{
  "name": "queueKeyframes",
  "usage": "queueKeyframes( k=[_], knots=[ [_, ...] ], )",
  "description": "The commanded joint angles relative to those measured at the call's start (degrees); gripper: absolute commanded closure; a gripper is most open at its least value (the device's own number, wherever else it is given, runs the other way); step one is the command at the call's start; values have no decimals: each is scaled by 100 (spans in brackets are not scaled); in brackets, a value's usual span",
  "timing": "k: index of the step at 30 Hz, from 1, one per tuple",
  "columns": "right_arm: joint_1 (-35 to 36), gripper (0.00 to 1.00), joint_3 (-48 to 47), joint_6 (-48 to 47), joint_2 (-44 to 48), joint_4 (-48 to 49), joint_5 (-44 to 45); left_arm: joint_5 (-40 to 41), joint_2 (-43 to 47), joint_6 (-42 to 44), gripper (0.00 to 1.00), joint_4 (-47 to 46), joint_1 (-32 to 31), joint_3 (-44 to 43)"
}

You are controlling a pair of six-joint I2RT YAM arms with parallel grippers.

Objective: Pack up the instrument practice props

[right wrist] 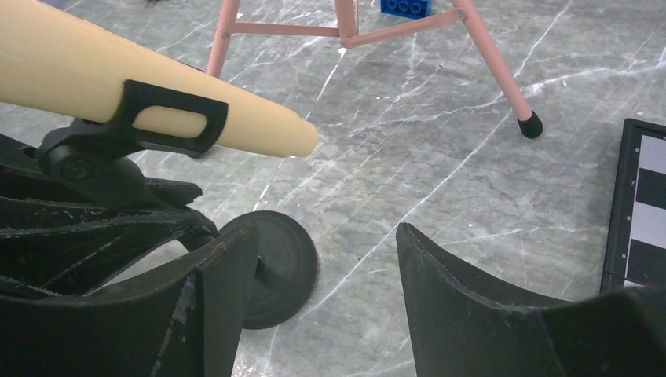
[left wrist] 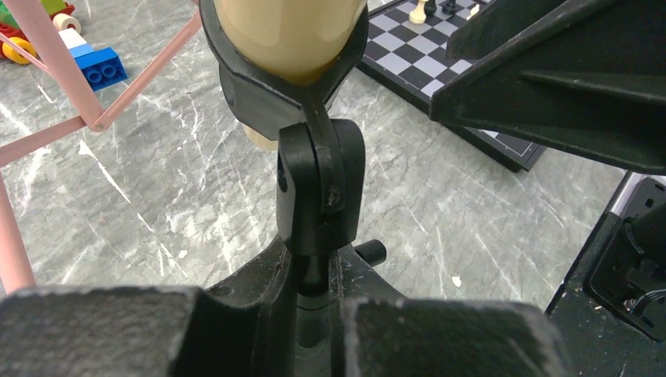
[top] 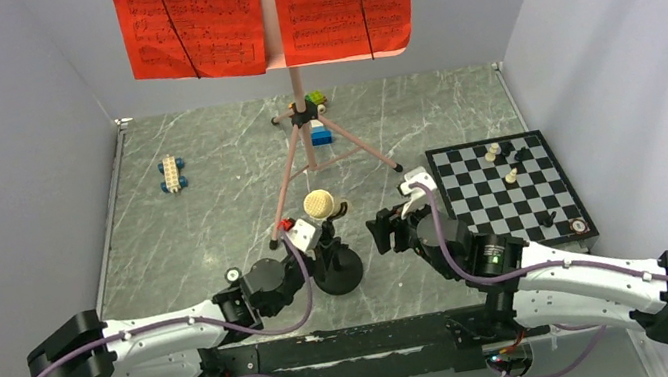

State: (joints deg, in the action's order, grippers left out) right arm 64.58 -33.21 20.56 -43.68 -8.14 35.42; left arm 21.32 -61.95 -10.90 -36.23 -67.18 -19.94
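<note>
Nearest, the left gripper (left wrist: 314, 318) is clamped on the stem of the small black mic stand (left wrist: 320, 188), just under the clip that cradles the beige microphone (right wrist: 118, 78). To its right, the right gripper (right wrist: 323, 236) has its jaws well apart and holds nothing, close to that stand's round base. Farther back on the table (top: 215, 228) stands the pink music stand (top: 306, 142), with the red sheet-music pages (top: 190, 19) on its desk.

Red sheet-music pages (top: 192, 19), black-and-white checkered chessboard (top: 496, 215)
</note>
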Motion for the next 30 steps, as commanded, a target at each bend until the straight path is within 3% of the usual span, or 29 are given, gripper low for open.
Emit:
queueKeyframes(
  k=[1, 5, 14, 22, 24, 25, 30],
  knots=[
    [-33, 31, 66, 158, 77, 44, -106, -260, -147, -642, 100, 731, -168, 531],
    [-42, 31, 48, 159, 5, 53, -123, -138, -72, -596, 99, 674, -229, 545],
    [-59, 31, 12, 117, -56, 32, -114, -21, 574, -455, 55, 713, -243, 440],
    [-68, 31, -25, 91, -38, -11, -110, -33, 1139, -410, 33, 1067, -243, 162],
    [-68, 31, -27, 89, -16, -52, -98, -94, 1347, -390, 6, 1049, -250, 166],
    [-68, 31, -27, 89, -2, -62, -97, -101, 1445, -376, 1, 1040, -250, 174],
    [-70, 31, -27, 89, 78, -106, -55, -59, 1874, -199, 1, 1029, -252, 66]
  ],
)
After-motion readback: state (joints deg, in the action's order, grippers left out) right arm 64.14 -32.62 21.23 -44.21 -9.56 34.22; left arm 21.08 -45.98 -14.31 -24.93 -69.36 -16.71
